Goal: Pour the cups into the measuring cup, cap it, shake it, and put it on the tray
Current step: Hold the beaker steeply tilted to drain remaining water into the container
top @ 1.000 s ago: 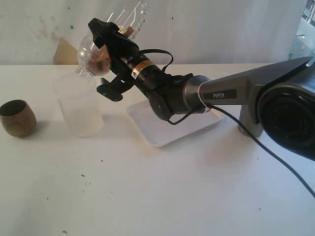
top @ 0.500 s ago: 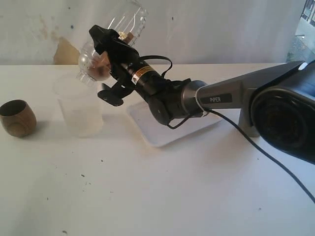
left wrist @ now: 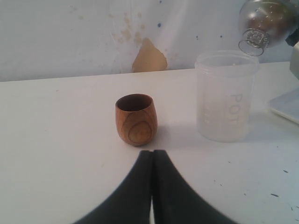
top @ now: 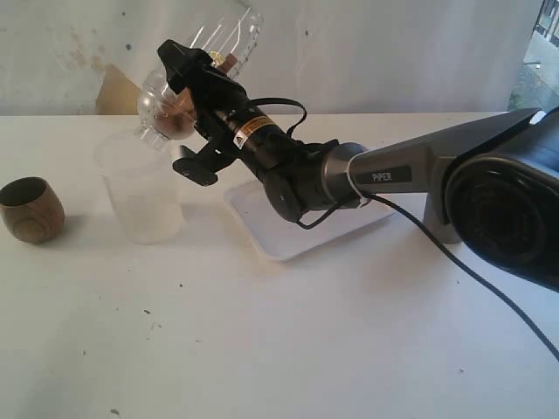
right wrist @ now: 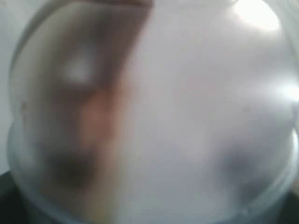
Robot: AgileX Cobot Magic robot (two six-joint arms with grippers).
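— Where was the measuring cup when we looked?

— Up in the air. Our right gripper [top: 185,100] had its jaws clamped around the measuring cup [top: 231,35]. The cup was tilted, with its domed lid [top: 153,113] at the lower end, just above the rim of the frosted cup [top: 140,188]. We saw something brown inside the lidded end.

— Did the right wrist camera tell us more?

— Little. A blurred, clear, curved surface filled the view, probably the cup it held.

— And the other hand?

— Our left gripper [left wrist: 152,156] was closed, its fingers pressed together with nothing between them. It pointed at the wooden cup [left wrist: 135,119] but stayed apart from it.

— How did that cup stand?

— Upright on the table [top: 306,349], to the left of the frosted cup.

— And the tray?

— The tray [top: 288,244] lay flat on the table under the right arm, just to the right of the frosted cup.
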